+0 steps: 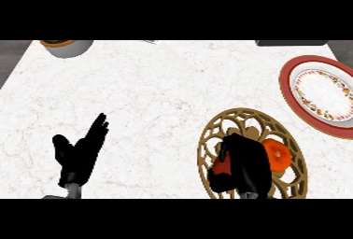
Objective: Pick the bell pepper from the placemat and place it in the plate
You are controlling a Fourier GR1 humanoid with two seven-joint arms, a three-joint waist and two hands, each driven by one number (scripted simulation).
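- Right hand (243, 164): lower right of the frame, set directly over the placemat (228, 122); fingers curled downward, seemingly round the bell pepper (277, 154), though contact beneath the palm is hidden; judged a grasp in progress, lift not yet evident.
- Bell pepper: orange-red, rounded and glossy; it lies on the placemat, showing only at the hand's left flank, a separate orange lying at the hand's right side; its long axis cannot be told, the hand covering the rest of it.
- Placemat: round, gold-brown openwork of loops and rings, flat on the counter; the white surface shows through its gaps.
- Plate (321, 112): right edge of the frame, up and to the right of the placemat; near it but apart; broad red rim, patterned inner band, pale centre; partly cut off by the frame edge.
- Governing relation: the plate lies up and right of the right hand, which is much the nearer of the two; the coming move is judged a short carry in that direction.
- Left hand (79, 151): lower left of the frame, fingers straight and raised, holding nothing; at rest, well apart from the work.
- Counter (158, 93): white, faintly veined like marble; a grey pot (67, 47) stands at the upper left.
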